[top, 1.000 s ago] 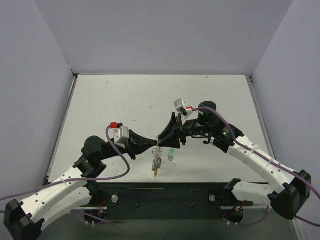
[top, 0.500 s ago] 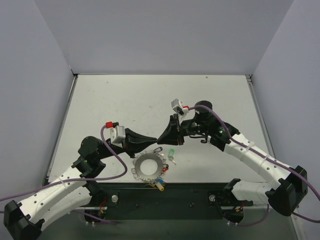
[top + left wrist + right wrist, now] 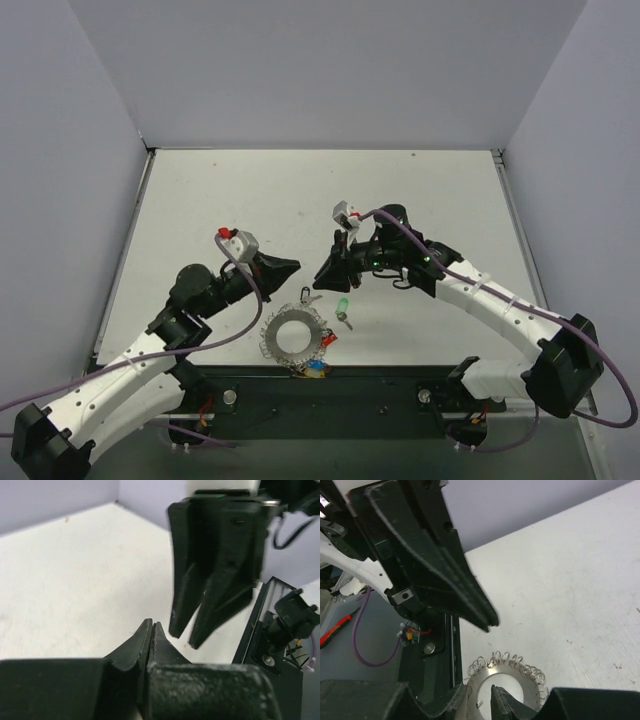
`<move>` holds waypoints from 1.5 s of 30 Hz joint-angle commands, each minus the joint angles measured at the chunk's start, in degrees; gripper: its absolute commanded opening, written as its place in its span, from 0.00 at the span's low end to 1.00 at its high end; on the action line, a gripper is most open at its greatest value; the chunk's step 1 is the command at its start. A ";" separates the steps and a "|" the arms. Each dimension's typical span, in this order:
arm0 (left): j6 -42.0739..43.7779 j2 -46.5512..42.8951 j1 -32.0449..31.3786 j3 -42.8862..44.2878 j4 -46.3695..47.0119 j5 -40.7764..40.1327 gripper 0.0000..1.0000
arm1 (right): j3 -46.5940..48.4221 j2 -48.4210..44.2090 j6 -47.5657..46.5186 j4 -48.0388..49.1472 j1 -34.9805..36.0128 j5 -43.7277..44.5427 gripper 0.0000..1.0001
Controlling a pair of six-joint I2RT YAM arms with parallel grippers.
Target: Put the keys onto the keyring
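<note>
Silvery keyring (image 3: pixel 274 338), green key (image 3: pixel 343 305)

The left arm (image 3: pixel 120 375) and right arm (image 3: pixel 500 305) rise from the black base rail (image 3: pixel 330 395), with white perforated links nearest it and black joints and tapered black fingers (image 3: pixel 220 595) farthest from it. A purple cable (image 3: pixel 235 330) loops along each arm. Grey camera blocks (image 3: pixel 240 243) with red tabs sit on the wrists, far from the rail

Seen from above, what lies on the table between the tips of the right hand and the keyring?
In the top view, one small dark metal piece, perhaps a key, lies between the right hand and the keyring.
</note>
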 commanded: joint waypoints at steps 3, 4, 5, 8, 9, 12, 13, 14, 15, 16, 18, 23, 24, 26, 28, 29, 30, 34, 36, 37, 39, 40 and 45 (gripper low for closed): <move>-11.43 12.57 9.06 1.48 -7.05 2.56 0.07 | -0.49 3.75 2.41 1.62 0.29 5.95 0.32; -12.23 13.81 10.20 1.48 -7.06 3.70 0.10 | -0.58 4.01 3.11 1.35 0.38 7.61 0.34; -12.85 14.78 10.56 1.48 -7.32 4.93 0.13 | -0.93 4.19 3.64 1.53 0.90 10.85 0.36; -14.00 16.29 10.74 -0.36 -6.44 3.81 0.23 | -3.83 4.10 5.75 3.37 1.78 15.79 0.48; -14.52 15.94 10.74 -0.28 -6.88 2.84 0.30 | -3.66 4.28 6.45 2.59 1.87 17.98 0.50; -12.52 14.80 10.83 0.77 -9.95 -0.41 0.46 | -3.04 4.28 6.55 0.74 2.66 20.88 0.55; -11.90 14.53 10.83 0.95 -11.17 -1.38 0.58 | -3.21 4.19 6.11 0.56 2.93 21.94 0.57; -11.28 14.44 10.83 1.21 -11.71 -2.61 0.59 | -3.30 4.45 6.11 0.13 3.19 22.56 0.59; -10.23 14.36 10.83 1.65 -12.06 -2.88 0.60 | -3.30 4.72 6.11 -0.14 3.28 23.09 0.62; -9.96 14.35 10.83 1.83 -12.76 -3.41 0.70 | -3.30 4.98 6.19 -0.40 3.28 23.53 0.65; -9.78 14.70 10.83 2.18 -13.47 -4.46 0.73 | -3.21 6.30 6.37 -1.46 3.63 23.54 0.78; -10.13 15.85 10.83 1.83 -13.74 -4.29 0.73 | -4.53 7.88 7.16 -3.56 4.95 25.91 0.86; -10.31 15.94 10.83 1.74 -13.39 -4.29 0.73 | -4.62 7.88 7.08 -3.92 5.04 26.00 0.86; -10.40 16.11 10.83 1.74 -13.30 -4.20 0.73 | -5.67 7.62 7.25 -4.27 5.83 26.70 0.86; -10.48 16.20 10.83 1.57 -12.77 -4.46 0.73 | -6.46 7.62 7.08 -6.20 6.79 26.70 0.86; -10.57 16.20 10.83 1.39 -12.68 -4.55 0.73 | -6.81 7.79 7.07 -6.38 7.14 27.22 0.86; -10.57 16.20 10.92 1.39 -12.51 -4.55 0.73 | -7.25 7.80 7.16 -6.64 7.41 27.40 0.86; -10.66 16.46 10.92 2.09 -13.73 -5.69 0.73 | -7.35 7.97 7.43 -7.17 8.46 27.76 0.86; -10.92 16.55 10.92 2.53 -15.39 -6.66 0.73 | -7.08 8.06 7.51 -7.17 9.25 28.02 0.86; -11.10 16.64 11.18 2.62 -15.84 -7.10 0.73 | -6.47 8.15 7.43 -7.17 9.43 28.11 0.86; -12.06 16.38 11.53 2.62 -17.42 -7.10 0.73 | -6.03 8.50 7.43 -7.26 9.96 28.11 0.86; -12.41 16.20 11.71 2.53 -17.95 -7.10 0.73 | -5.77 8.67 7.34 -7.17 10.13 28.11 0.86; -13.03 13.13 12.76 2.36 -23.74 -8.33 0.73 | -5.15 9.64 7.43 -6.91 10.22 27.85 0.86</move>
